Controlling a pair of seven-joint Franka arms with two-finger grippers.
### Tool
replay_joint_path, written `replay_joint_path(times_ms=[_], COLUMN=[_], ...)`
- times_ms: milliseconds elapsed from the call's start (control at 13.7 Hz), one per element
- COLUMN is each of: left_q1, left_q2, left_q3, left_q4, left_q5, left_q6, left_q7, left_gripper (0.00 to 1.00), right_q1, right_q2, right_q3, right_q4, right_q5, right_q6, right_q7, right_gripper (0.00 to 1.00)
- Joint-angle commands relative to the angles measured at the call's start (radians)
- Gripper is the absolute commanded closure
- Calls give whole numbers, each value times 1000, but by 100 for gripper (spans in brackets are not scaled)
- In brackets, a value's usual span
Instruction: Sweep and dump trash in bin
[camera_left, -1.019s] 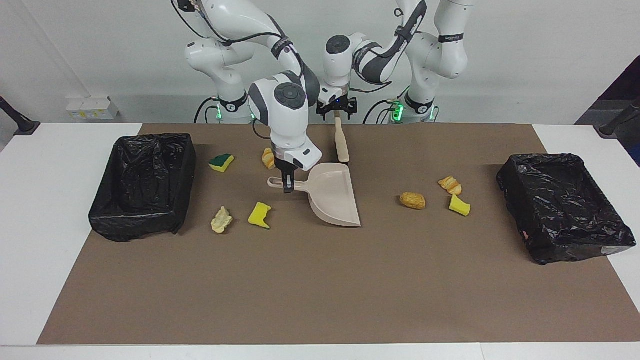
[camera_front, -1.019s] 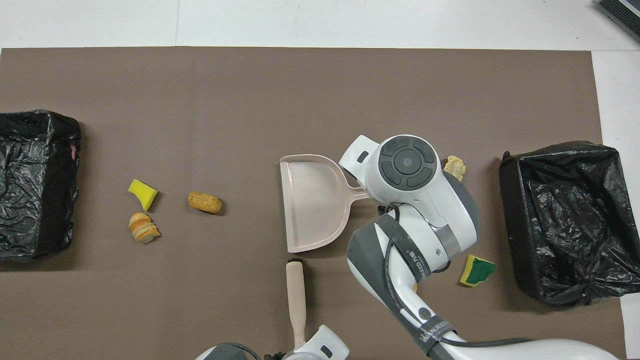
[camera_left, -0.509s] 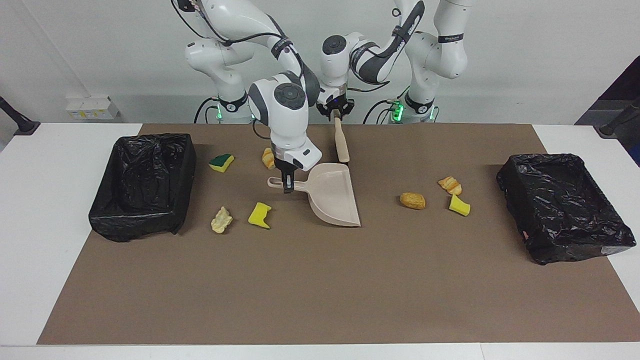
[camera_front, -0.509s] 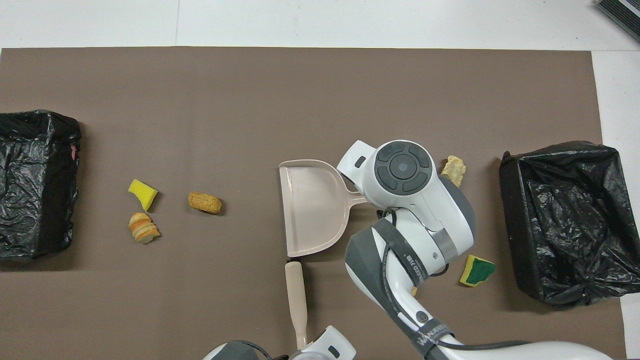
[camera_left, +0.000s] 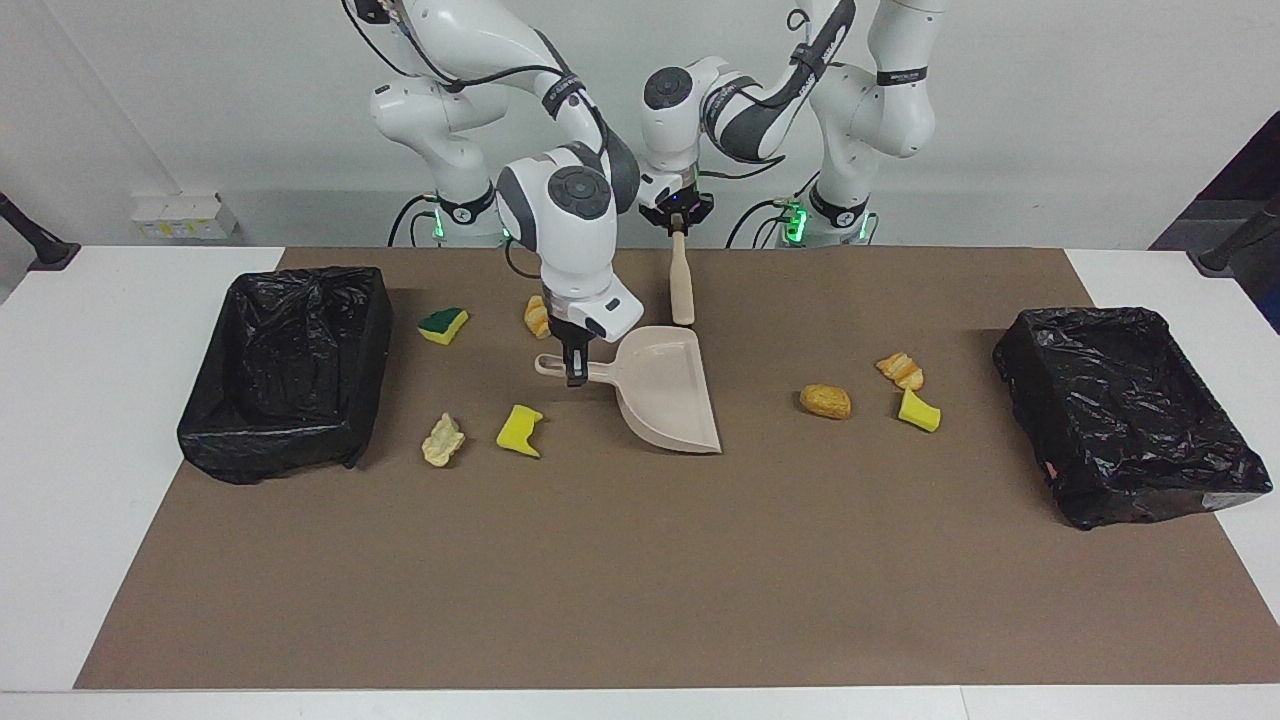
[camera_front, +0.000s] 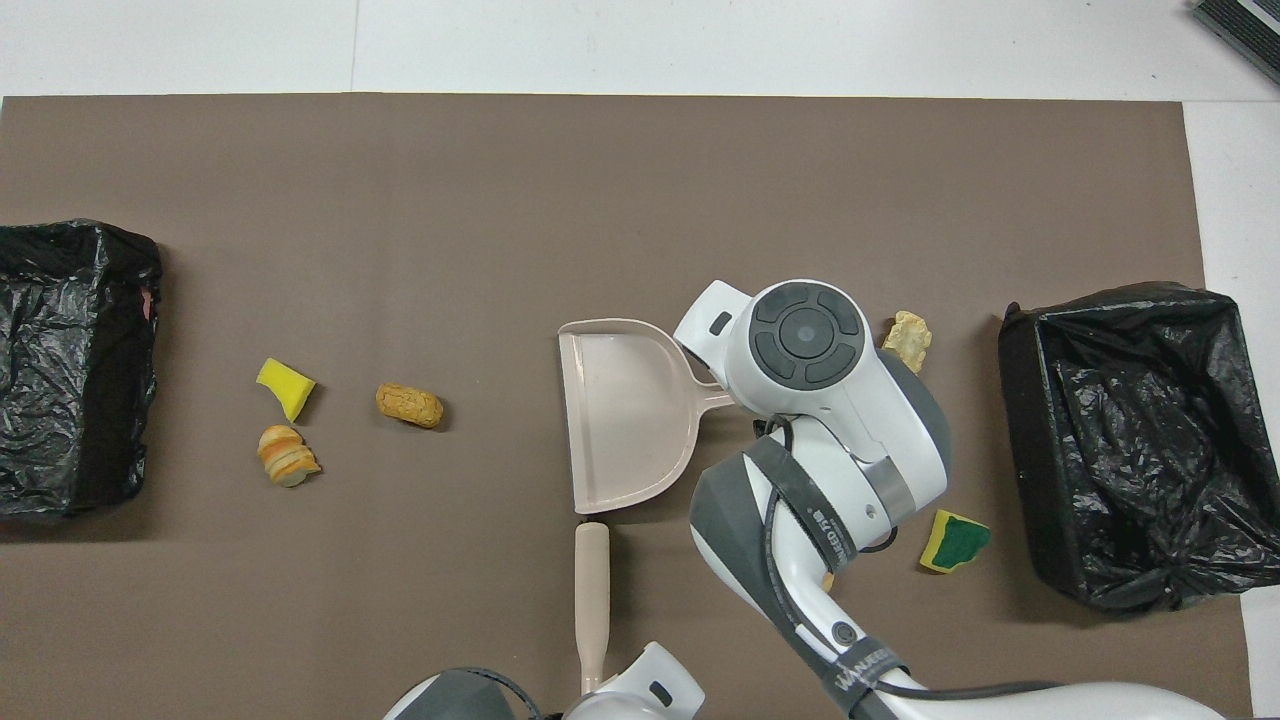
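Grips the beige dustpan (camera_left: 665, 400) by its handle with the right gripper (camera_left: 574, 372), fingers closed tight on it, just above the middle of the facing frame, pan tilted, its handle held up above the brown mat (camera_left: 640, 580). Pinches the top end of the brush handle (camera_left: 682, 280) with the left gripper (camera_left: 677, 225), closed on it, at upper centre of that frame. Leaves the trash loose on the mat across the frame's middle band. Shows four scraps between the pan and the black bin (camera_left: 290, 370) at the right arm's end: green-topped sponge (camera_left: 443, 324), bread lump (camera_left: 537, 316), pale lump (camera_left: 443, 440), yellow sponge chunk (camera_left: 520, 429). Shows three toward the second bin (camera_left: 1130, 410): orange lump (camera_left: 825, 401), sliced bread piece (camera_left: 901, 370), yellow sponge wedge (camera_left: 919, 411).
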Motion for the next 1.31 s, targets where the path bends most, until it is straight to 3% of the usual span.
replay_joint_path(times_ms=[0,218,437,582,873,1237], left_q1=[66,141,318,481,789,1020], left_q2=[-106,-221,-286,-265,-182,-44], left_q3=[-3,8,19,16,14,16], left_q4=[29,27,32,58,79,209], left_q5=[-12,-12,29,76,139,203], left_q6=[-196,-403,-503,-481,-303,-211], left_q7=[60,96,229,364,620,815], left_gripper=[100,100,100,100,100,100], right_q1=[-11,-11,-17,-17,-8,12], right_q2=[-20,-20,-17,-8,53,86], right_q3=[5,5,5,5,5,5], right_q4=[-11,-11,-12,-11,18,18], right_q5=[8,8,9,63,92,75], right_q6=[-1,-1,8,17,59,108], right_q7=[-14,-14,-23,-20,-11,55], right_gripper=[100,100,100,100,100,100])
